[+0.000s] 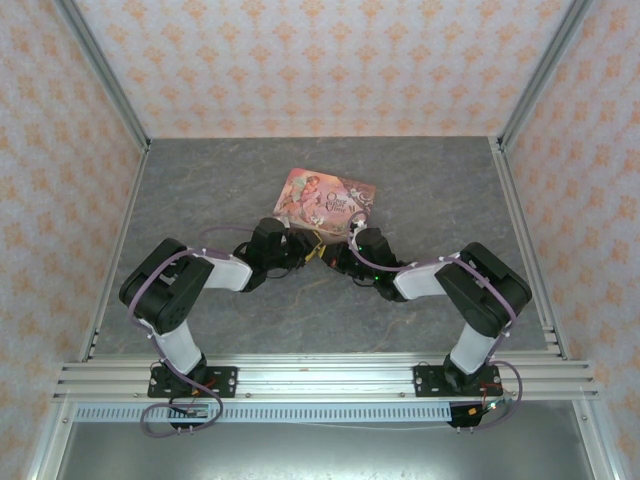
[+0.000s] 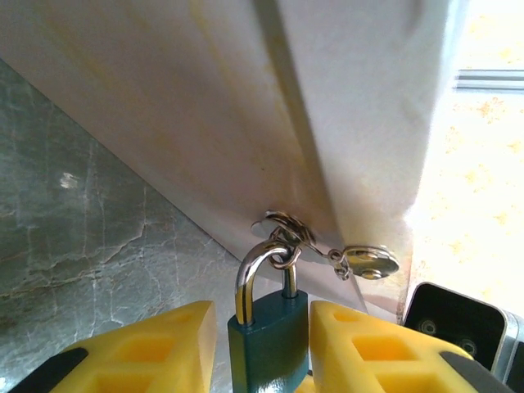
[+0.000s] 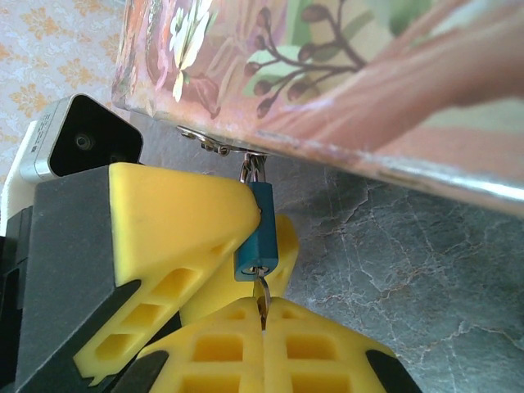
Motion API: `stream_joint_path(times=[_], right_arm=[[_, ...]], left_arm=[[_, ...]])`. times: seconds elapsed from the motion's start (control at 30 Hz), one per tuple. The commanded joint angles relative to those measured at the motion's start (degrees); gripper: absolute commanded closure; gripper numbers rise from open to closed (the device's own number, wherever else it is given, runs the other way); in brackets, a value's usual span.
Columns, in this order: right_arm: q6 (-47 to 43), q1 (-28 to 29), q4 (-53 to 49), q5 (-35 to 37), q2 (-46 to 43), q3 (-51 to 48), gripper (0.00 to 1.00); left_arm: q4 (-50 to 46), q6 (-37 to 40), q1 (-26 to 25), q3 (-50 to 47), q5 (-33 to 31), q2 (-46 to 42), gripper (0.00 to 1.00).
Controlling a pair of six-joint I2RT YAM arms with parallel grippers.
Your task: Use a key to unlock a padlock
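- Step in hand: turning the key (image 3: 262, 292) in the padlock (image 3: 257, 237). In the right wrist view the blade enters the keyway on the padlock's end face. You cannot tell how deeply it is seated.
- The right gripper (image 3: 264, 315) has its fingers closed on the key's head. Rotate about the blade's own axis. Any sideways push is likely to bend the thin blade or drag it out of the keyway.
- The left gripper (image 2: 262, 332) has the padlock body loosely between its two yellow fingers (image 2: 164, 344). Clamp it firmly so the body resists the twist instead of spinning with the key.
- Leave the shackle (image 2: 260, 266) free to lift. Nothing should bear on its arch when the lock releases.
- Position: the padlock sits at the near edge of the pink picture-printed tin (image 1: 325, 200). Its shackle is threaded through the tin's metal hasp (image 2: 284, 223). Both are about mid-way across the grey marbled table (image 1: 200, 180), where the two grippers meet.
- Appearance: the padlock has a small blue-teal rectangular body and a bright steel U-shaped shackle, and is far smaller than the tin.
- A small round metal plate (image 2: 370, 262), part of the tin's hasp, sits flat on the tin just beside the shackle.
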Motion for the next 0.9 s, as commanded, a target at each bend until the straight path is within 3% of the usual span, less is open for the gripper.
stream_joint_path(times=[0.0, 0.17, 0.3, 0.43, 0.6, 0.7, 0.87], right_arm=[[0.69, 0.11, 1.98, -0.23, -1.6, -0.44, 1.0], [-0.14, 0.03, 1.31, 0.04, -2.49, -0.59, 0.99], [-2.94, -0.64, -2.78, 1.53, -5.21, -1.29, 0.79], [-9.02, -1.9, -11.67, 5.06, -10.99, -2.45, 0.61], [-29.11, -2.02, -28.47, 11.75, -25.0, -1.76, 0.45], [-43.73, -0.64, -34.01, 13.58, -32.5, -0.7, 0.43], [-64.87, 3.72, -34.09, 17.67, -37.58, -2.33, 0.43]], left_arm=[[0.31, 1.18, 0.14, 0.58, -2.31, -1.35, 0.66], [0.22, 1.18, 0.19, 0.78, -2.19, -1.57, 0.82], [-0.41, 1.18, 0.19, 0.73, -2.2, -2.35, 0.95], [-2.62, 0.55, 0.16, 1.12, -2.35, -3.48, 0.99], [-9.27, -2.9, 0.14, 2.37, -2.61, -5.08, 1.0], [-10.67, -5.12, 0.16, 3.05, -2.47, -5.15, 1.0], [-10.87, -8.1, 0.04, 4.0, -1.76, -4.73, 1.0]])
